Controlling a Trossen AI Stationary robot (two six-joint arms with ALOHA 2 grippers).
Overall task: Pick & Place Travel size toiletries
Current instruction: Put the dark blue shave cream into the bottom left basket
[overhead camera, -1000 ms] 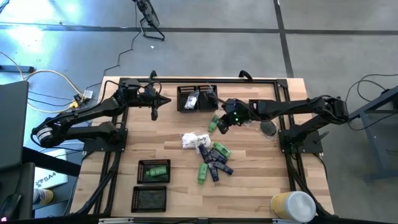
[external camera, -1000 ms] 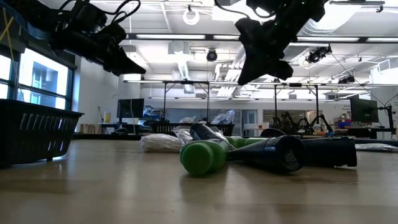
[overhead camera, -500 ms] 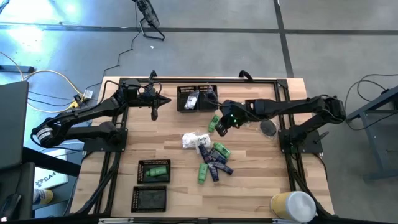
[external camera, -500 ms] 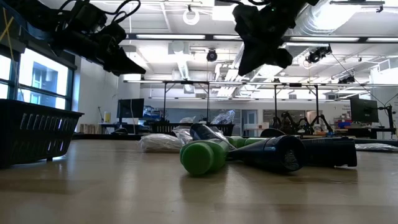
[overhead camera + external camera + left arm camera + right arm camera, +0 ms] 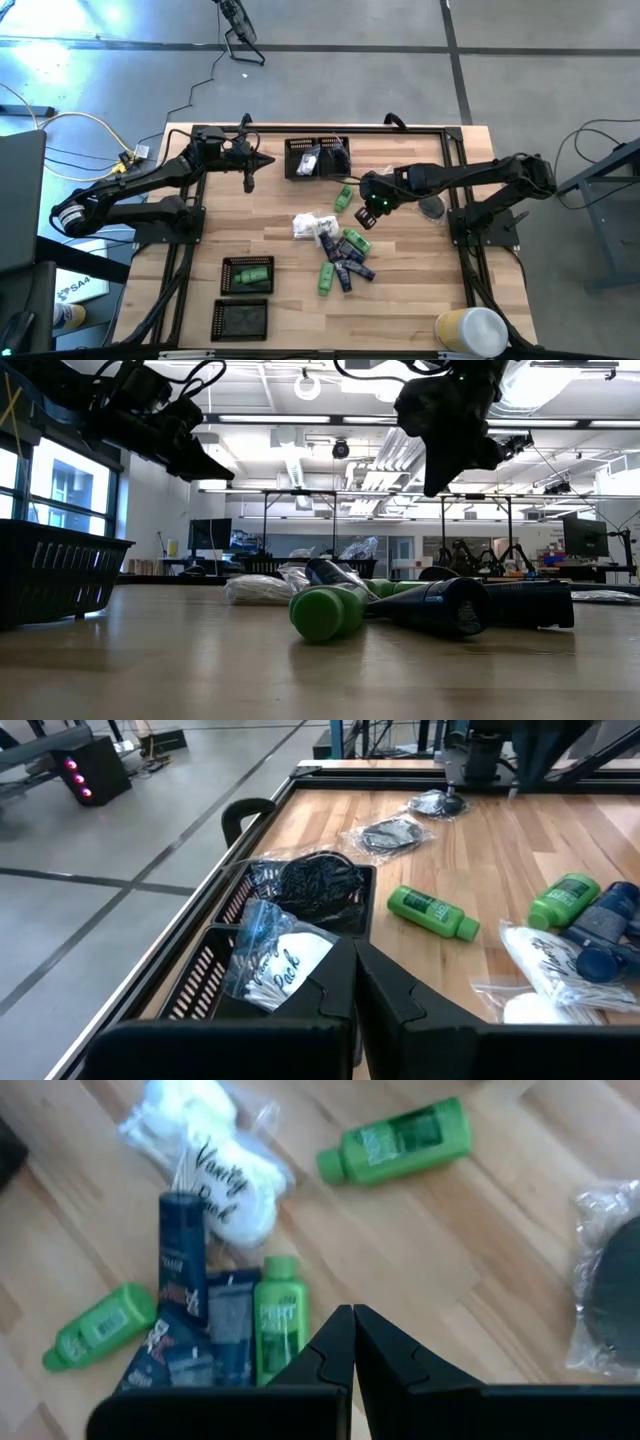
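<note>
While our right pincer [image 5: 366,212] hangs clenched and empty over mid-desk | toiletries pile [image 5: 340,258] lies beneath it, one green tube [image 5: 344,195] apart toward the far edge | left pincer [image 5: 249,182] clenched, waiting by far tray [image 5: 292,160].

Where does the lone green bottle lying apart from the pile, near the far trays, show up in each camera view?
High view: lone green bottle, beside the right gripper.
Low view: cannot tell it apart.
Left wrist view: mid-frame.
Right wrist view: at the top.
Shared landmark: the white packet.
</note>
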